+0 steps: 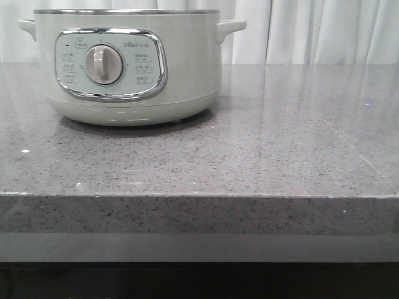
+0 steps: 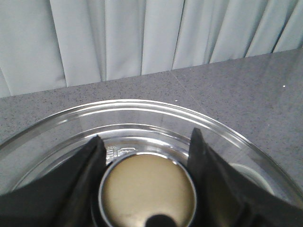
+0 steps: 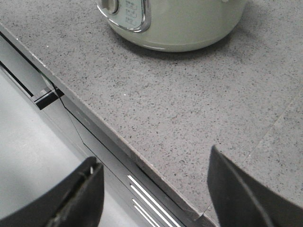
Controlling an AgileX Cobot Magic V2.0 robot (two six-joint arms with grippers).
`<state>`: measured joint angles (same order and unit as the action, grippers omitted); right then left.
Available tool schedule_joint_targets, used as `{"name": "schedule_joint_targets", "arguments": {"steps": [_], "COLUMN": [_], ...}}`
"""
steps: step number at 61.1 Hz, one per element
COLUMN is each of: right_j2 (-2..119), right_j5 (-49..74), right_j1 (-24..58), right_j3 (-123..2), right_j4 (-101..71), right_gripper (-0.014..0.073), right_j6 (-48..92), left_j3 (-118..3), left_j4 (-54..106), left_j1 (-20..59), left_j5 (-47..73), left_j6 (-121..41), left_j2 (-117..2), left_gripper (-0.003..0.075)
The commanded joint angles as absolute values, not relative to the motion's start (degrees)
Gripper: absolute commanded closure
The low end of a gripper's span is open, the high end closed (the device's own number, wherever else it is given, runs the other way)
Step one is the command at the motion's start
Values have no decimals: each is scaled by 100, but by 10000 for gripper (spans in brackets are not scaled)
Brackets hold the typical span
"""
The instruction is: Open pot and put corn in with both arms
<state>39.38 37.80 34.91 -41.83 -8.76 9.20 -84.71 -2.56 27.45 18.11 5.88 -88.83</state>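
The pale cream-green pot stands at the back left of the counter, its dial panel facing me and its metal rim at the top edge of the front view. In the left wrist view the glass lid fills the lower half. My left gripper is steeply tilted, and its black fingers press both sides of the round beige lid knob. My right gripper is open and empty over the counter's front edge, with the pot farther off. The corn is out of view.
The grey speckled counter stretches to the right of the pot. White curtains hang behind it. In the right wrist view the counter's front edge runs diagonally, with a grey cabinet front and the floor below.
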Motion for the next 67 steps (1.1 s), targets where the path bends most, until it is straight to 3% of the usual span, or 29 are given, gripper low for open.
{"name": "schedule_joint_targets", "arguments": {"steps": [1, 67], "right_j2": [3926, 3926], "right_j5": [3361, 3361], "right_j1": [3459, 3459], "right_j3": [-4336, -4336], "right_j4": [-934, -934], "right_gripper": [106, 106], "right_j6": [932, 932], "left_j3": [-8935, -8946], "left_j4": [-275, -744], "left_j1": [2790, 2766], "left_j5": [945, 907], "left_j6": [590, 590], "left_j2": [-8893, -9324], "left_gripper": [459, 459]}}
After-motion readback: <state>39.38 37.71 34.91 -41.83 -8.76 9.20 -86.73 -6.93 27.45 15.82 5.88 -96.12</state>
